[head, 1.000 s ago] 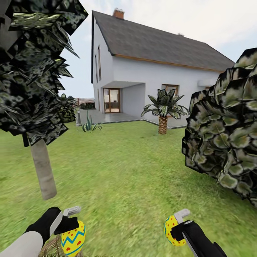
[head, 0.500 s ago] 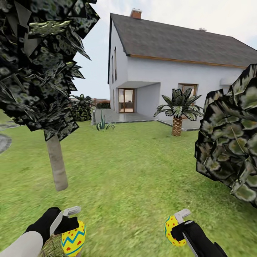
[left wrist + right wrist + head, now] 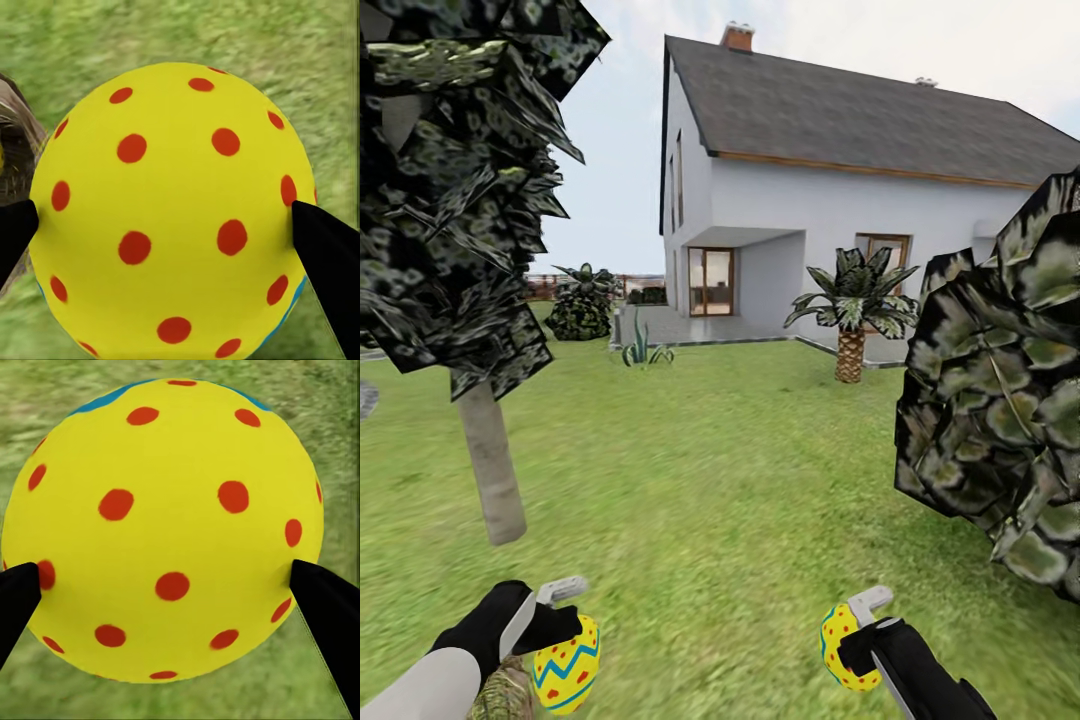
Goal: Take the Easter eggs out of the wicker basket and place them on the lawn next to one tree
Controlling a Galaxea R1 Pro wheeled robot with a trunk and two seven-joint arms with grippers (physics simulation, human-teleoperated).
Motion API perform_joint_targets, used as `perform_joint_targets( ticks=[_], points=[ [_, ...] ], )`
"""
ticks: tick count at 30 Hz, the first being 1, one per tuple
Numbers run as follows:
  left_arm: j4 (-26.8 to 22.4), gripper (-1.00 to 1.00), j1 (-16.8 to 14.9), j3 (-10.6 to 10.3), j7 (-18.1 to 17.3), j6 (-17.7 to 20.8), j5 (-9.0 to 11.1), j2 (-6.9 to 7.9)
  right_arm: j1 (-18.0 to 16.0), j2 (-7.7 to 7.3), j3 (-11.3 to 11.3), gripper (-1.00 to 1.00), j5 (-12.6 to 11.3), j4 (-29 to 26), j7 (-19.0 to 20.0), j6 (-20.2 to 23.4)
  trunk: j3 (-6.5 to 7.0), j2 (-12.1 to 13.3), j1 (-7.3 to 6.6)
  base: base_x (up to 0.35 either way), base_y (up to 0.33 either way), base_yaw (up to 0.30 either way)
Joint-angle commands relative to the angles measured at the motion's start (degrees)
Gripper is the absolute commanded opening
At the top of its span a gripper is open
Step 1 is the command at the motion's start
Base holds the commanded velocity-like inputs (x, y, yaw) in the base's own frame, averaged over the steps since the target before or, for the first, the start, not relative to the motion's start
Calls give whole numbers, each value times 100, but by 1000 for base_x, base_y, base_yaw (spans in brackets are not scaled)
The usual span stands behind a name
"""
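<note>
Left gripper (image 3: 560, 628) pinching 1 egg (image 3: 566, 664); right gripper (image 3: 852, 632) pinching 1 egg (image 3: 843, 646); tree (image 3: 490, 470) on lawn (image 3: 720, 480)

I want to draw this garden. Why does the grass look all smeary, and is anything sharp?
Head view: the lawn near the robot is smeared, while the tree and house look crisp. Left wrist view: the egg is sharp, grass behind it blurry. Right wrist view: same, sharp egg, soft grass.
</note>
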Motion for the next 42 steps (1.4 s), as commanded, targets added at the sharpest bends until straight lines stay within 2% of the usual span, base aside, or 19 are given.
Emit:
perform_joint_targets(
  ticks=[1,16,38,42],
  points=[
    [-8,-100,-3,27,7,41,34,-5,-4,-4,20,-100,59,-7,22,29,-7,-4,2,180,-278,0],
    [-8,-100,-3,35,2,41,75,1,-4,14,38,-100,68,-7,22,29,-7,-4,2,225,-241,0],
    [-17,-100,-3,97,-28,41,78,26,-4,17,47,-100,85,-6,13,29,-7,-4,2,262,-165,0],
    [-17,-100,-3,106,-28,49,278,42,-4,24,52,-100,86,-1,13,29,-7,-4,2,185,-14,0]
  ],
)
